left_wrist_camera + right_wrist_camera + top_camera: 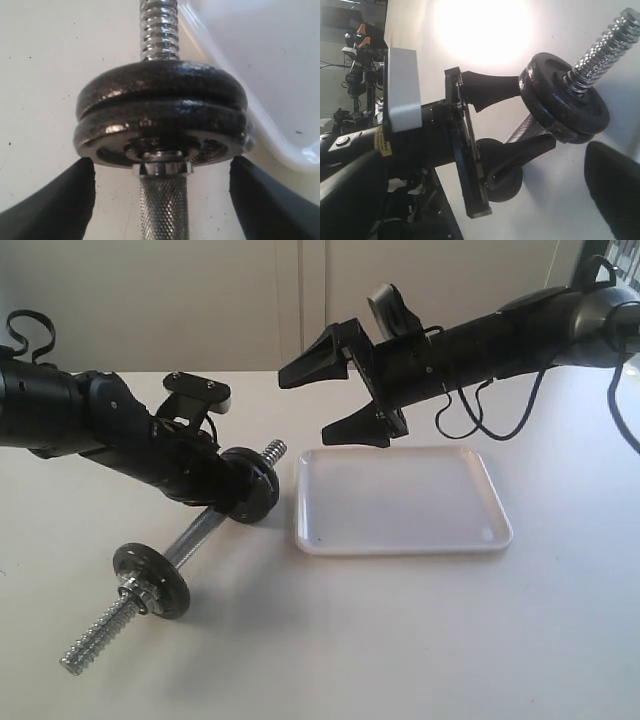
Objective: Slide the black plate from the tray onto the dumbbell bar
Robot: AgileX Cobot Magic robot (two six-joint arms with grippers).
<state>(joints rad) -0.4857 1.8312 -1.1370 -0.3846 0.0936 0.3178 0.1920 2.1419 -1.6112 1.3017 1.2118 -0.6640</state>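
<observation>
The dumbbell bar (195, 530) lies slantwise on the table, left of the white tray (400, 540), which holds nothing. Two black plates (252, 485) sit pressed together on the bar near its far threaded end (159, 30), against a collar nut (162, 168). A third black plate (152, 580) is on the near end. My left gripper (228, 478) is open, its fingers (70, 197) straddling the knurled bar (164, 210), tips just behind the paired plates (160, 107). My right gripper (307, 405) hangs open in the air above the tray's back left corner, holding nothing.
The tray's rim (280, 145) lies close beside the paired plates. In the right wrist view the left arm (420, 130) and the plates (565, 100) fill the middle, with a right finger (615, 192) at each side edge. A black cable (480, 410) hangs under the right arm.
</observation>
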